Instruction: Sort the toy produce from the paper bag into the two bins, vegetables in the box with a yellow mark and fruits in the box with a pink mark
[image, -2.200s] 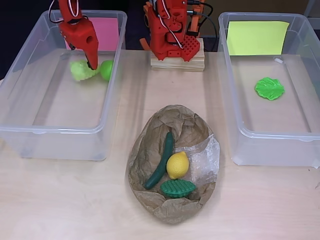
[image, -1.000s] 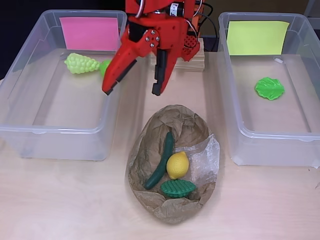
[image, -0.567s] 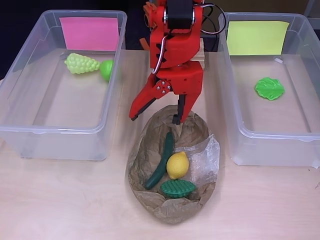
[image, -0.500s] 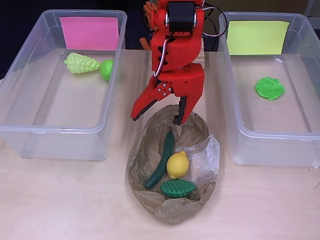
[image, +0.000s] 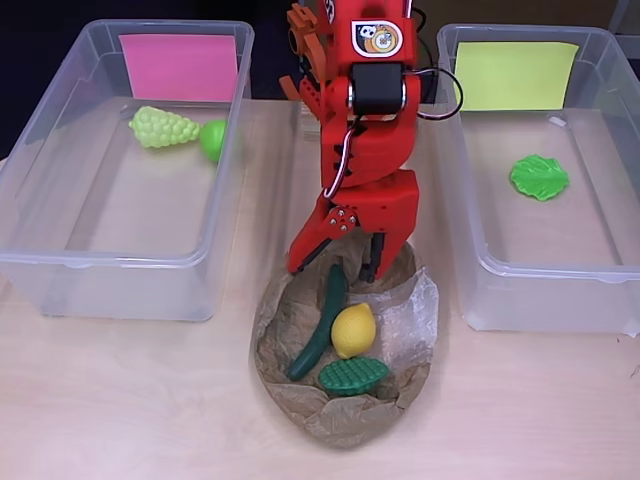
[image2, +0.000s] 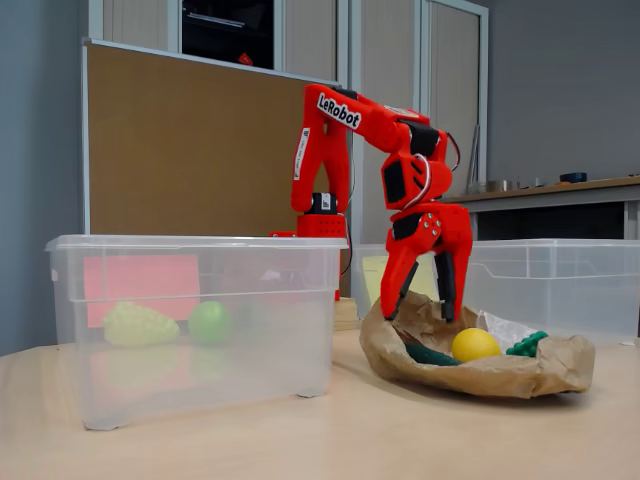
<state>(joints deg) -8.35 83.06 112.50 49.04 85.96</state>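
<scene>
A: Why is the claw (image: 335, 268) sitting at the top edge of the paper bag (image: 300, 325), centre of the overhead view?

B: I'd say it is lining up on the cucumber (image: 322, 322). Its jaws are spread apart with nothing between them, and the cucumber's upper tip lies in the gap below them. The fixed view shows the claw (image2: 420, 300) with its fingertips low at the bag's back rim (image2: 400, 325).

A: And the rest of the bag?

B: The bag is flattened open on the surface (image: 120, 400), so the produce lies exposed: a lemon (image: 353, 330) touching the cucumber's right side, and a dark green ridged piece (image: 354, 375) just below it, probably a leafy vegetable.

A: What's sorted already?

B: A pale green grape bunch (image: 162, 127) and a green round fruit (image: 213, 140) sit near the pink mark (image: 178, 66) in the left bin (image: 60, 255), upper left. A green leaf (image: 539, 177) lies in the right bin (image: 540, 300), below the yellow mark (image: 515, 75).

A: So the cucumber belongs right?

B: As a vegetable, yes.
</scene>
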